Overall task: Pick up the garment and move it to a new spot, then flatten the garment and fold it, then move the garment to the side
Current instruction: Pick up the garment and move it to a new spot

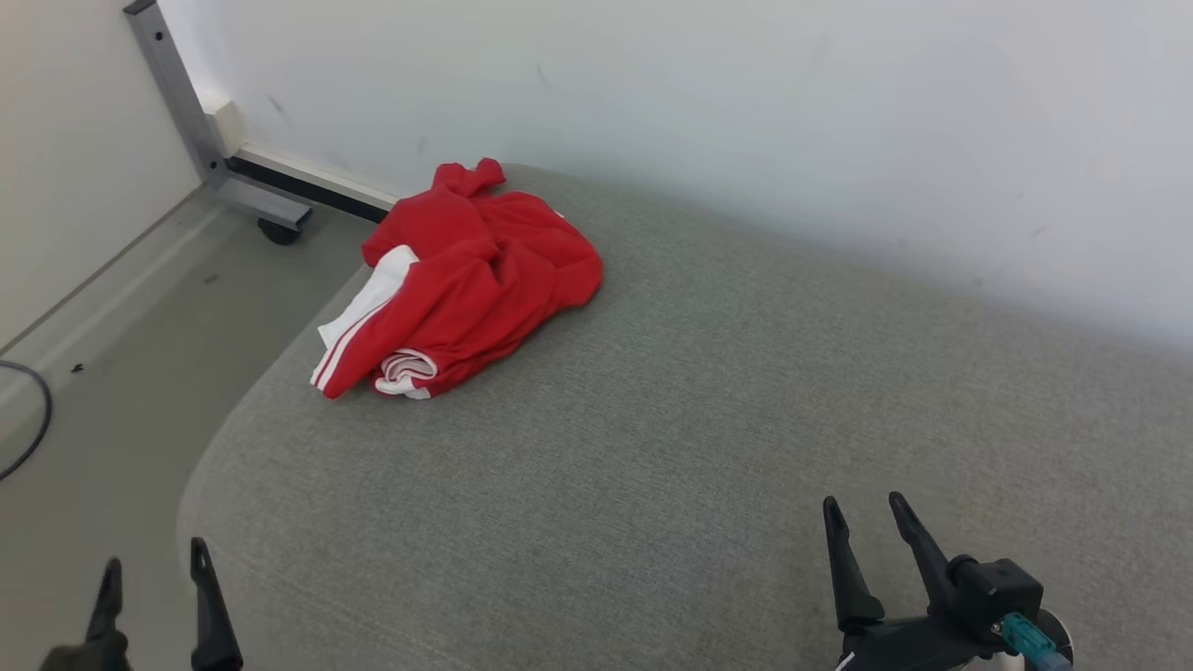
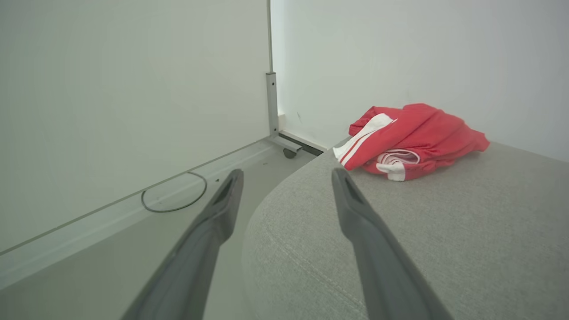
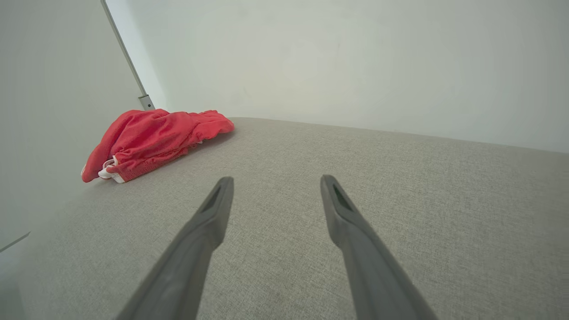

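1. Red cloth with white stripes, the garment [image 1: 475,280] lies in a crumpled heap at the far left corner of the grey cushion [image 1: 652,447], close to the wall [image 1: 746,112]. Its striped end sits right at the cushion's left edge.
2. Edge risk: a push or a weak pinch from the right could slide the heap over that rounded edge onto the floor [image 1: 140,373], where a cable [image 1: 37,410] and a caster [image 1: 280,231] lie nearby.
3. Layer risk: the folds overlap and a white band is tucked underneath, so a pinch may catch only the top layer. The rest would then trail and drag across the cushion, or the cloth might slip free in mid-air.
4. Wall risk: the heap's far side lies nearly against the wall, so a reach from above or behind leaves the fingers little room.
5. Cushion risk: the surface is soft and woven, so coming down too deep could snag the upholstery along with the cloth.
6. Left gripper [image 1: 155,554] hangs at the near left corner with its fingers spread and nothing between them. Part of it is out over the floor, well apart from the heap.
7. Right gripper [image 1: 863,501] is also spread and empty, over the near right of the cushion and farther still from the heap. A long diagonal reach might arrive badly aligned.
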